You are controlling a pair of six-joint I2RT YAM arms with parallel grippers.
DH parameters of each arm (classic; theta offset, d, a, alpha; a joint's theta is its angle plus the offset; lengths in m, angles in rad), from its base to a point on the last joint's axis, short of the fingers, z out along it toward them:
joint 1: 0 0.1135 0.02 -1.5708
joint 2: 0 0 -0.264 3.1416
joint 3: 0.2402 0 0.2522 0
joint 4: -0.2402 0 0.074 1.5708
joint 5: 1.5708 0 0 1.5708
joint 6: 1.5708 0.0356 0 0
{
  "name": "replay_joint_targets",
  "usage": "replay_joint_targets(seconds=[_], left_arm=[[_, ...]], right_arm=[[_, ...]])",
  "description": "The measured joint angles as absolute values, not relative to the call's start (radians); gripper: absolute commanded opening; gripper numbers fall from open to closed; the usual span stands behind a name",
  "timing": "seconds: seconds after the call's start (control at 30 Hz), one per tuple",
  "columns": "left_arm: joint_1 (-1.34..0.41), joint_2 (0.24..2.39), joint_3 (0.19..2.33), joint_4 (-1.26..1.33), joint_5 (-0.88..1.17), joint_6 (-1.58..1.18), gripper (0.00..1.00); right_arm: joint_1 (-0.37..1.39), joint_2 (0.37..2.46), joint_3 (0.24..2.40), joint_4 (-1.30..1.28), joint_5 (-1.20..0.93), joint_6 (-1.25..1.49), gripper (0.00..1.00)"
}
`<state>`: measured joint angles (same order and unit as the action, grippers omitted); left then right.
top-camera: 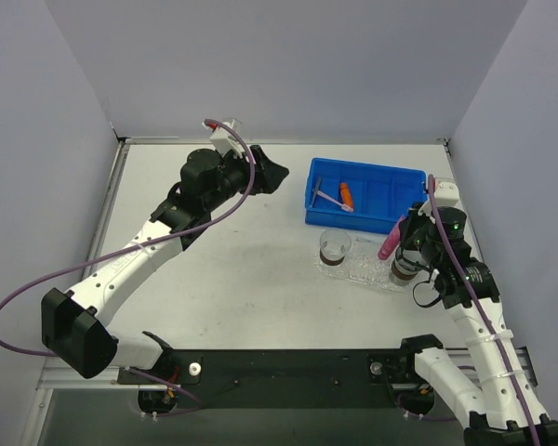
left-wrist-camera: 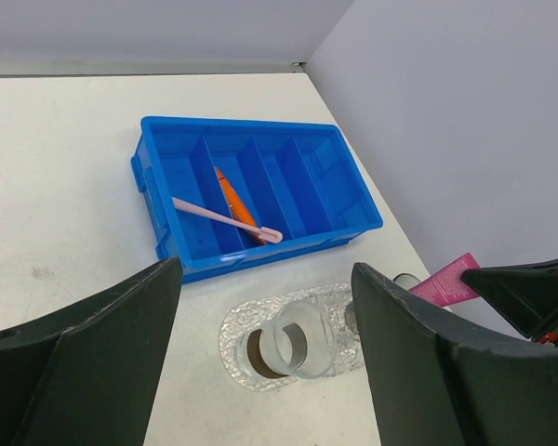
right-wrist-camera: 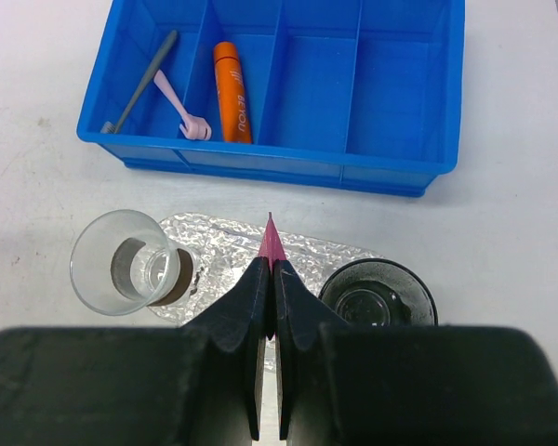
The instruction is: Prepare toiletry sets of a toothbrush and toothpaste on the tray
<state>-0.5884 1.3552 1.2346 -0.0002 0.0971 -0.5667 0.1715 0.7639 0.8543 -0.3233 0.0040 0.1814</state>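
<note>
The magenta-pink toothpaste (right-wrist-camera: 272, 243) stands edge-on between my right gripper's (right-wrist-camera: 272, 271) shut fingers, above the clear bumpy tray (right-wrist-camera: 223, 240). From above, this toothpaste (top-camera: 389, 242) slants over the tray (top-camera: 365, 269), with the right gripper (top-camera: 402, 247) on it. The orange toothpaste (right-wrist-camera: 230, 88) and the pale toothbrush (right-wrist-camera: 179, 108) lie in the blue bin's (right-wrist-camera: 288, 169) left compartments. My left gripper (top-camera: 272, 173) hangs open left of the bin, holding nothing. In the left wrist view its wide-apart fingers (left-wrist-camera: 93, 362) frame the tray (left-wrist-camera: 240, 327).
A clear cup (right-wrist-camera: 121, 262) stands on the tray's left end and another at its right end. A grey stick (right-wrist-camera: 145, 78) leans in the bin's leftmost compartment. Walls close the table at the back and both sides.
</note>
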Motion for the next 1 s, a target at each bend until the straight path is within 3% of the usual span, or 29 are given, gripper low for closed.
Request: replay_joint_targets(seconds=[1.0], left_arm=[[-0.588,1.355,1.218,0.019,0.098,-0.569,0.84]], right_arm=[[0.173,0.791,0.776,-0.205,0.003,0.126,0.0]])
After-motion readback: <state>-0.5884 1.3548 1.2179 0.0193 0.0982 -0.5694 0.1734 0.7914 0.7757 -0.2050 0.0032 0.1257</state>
